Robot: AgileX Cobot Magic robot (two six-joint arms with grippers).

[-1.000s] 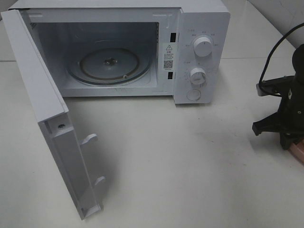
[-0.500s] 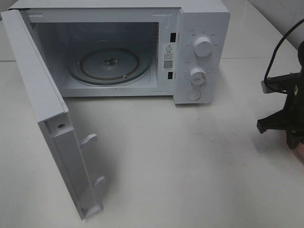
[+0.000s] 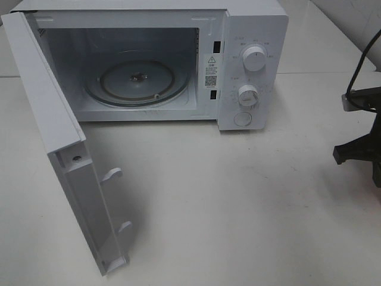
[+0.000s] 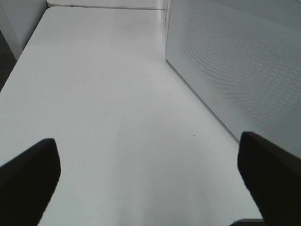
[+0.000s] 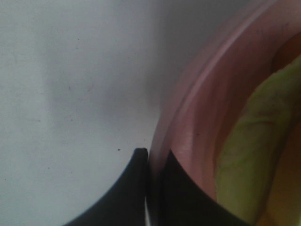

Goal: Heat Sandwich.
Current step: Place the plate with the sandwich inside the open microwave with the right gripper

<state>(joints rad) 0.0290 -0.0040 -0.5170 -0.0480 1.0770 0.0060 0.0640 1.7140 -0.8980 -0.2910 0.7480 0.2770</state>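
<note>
In the right wrist view the sandwich (image 5: 263,141) shows only as pale yellow-green filling and a bit of brown crust. It lies on a round pink plate (image 5: 197,108). My right gripper (image 5: 149,157) is shut on the plate's rim, with one finger on each side of it. In the exterior high view only part of the right arm (image 3: 362,149) shows at the right edge, and the sandwich and all but a sliver of the plate are out of frame. My left gripper (image 4: 150,188) is open over bare table, with nothing between its fingers (image 4: 28,181).
A white microwave (image 3: 250,36) stands at the back of the table. Its door (image 3: 59,149) is swung wide open to the front left, and a glass turntable (image 3: 137,80) shows inside. Two knobs (image 3: 254,59) sit on its right panel. The microwave's open door is beside my left gripper.
The right arm has moved right, toward the edge of the exterior high view. The pink plate corner seen under it earlier has gone almost out of frame.
</note>
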